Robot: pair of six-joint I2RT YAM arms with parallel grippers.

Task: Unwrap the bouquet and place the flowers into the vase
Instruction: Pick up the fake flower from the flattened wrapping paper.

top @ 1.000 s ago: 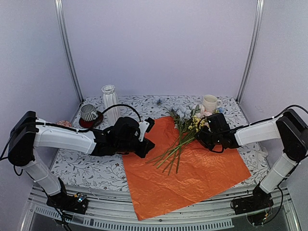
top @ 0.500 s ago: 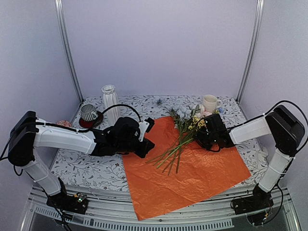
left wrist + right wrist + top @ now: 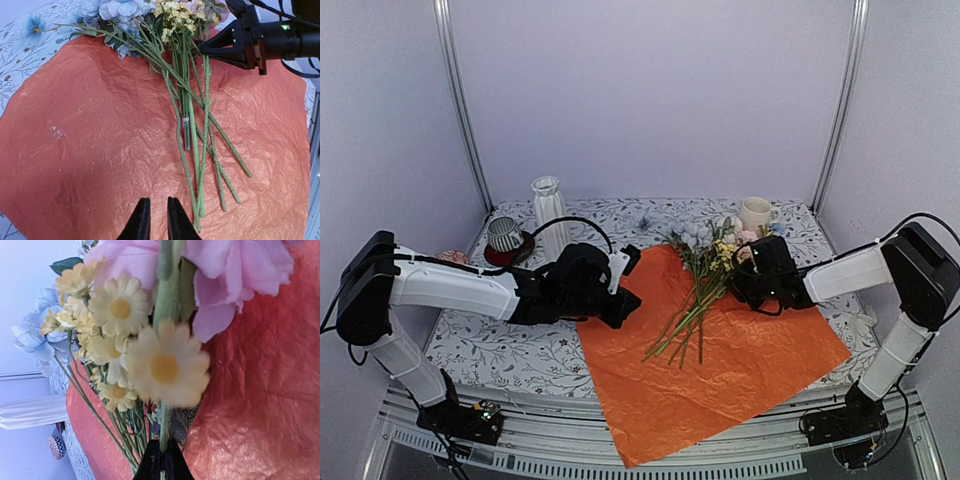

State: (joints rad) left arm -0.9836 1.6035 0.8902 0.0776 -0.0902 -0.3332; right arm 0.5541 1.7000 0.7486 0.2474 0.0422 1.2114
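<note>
The bouquet lies unwrapped: its orange paper [image 3: 720,370] [image 3: 90,125] is spread flat on the table. The flowers [image 3: 705,270] [image 3: 190,100] rest on it, blooms toward the back and green stems fanned toward the front. My right gripper [image 3: 735,276] [image 3: 161,461] is shut on a thin green stem just below a yellow daisy [image 3: 165,367]. My left gripper [image 3: 625,303] [image 3: 158,216] hovers low over the paper's left part, left of the stem ends. Its jaws stand a narrow gap apart with nothing between them. The white ribbed vase [image 3: 548,210] stands upright at the back left.
A striped cup on a red saucer [image 3: 505,238] sits left of the vase. A cream mug [image 3: 756,213] stands at the back right behind the blooms. The tablecloth [image 3: 500,345] has a leaf print. Metal posts rise at both back corners.
My right gripper has closed on the flower stem. The flowers and the orange paper have shifted slightly to the right and toward the front. The left arm has stayed put.
</note>
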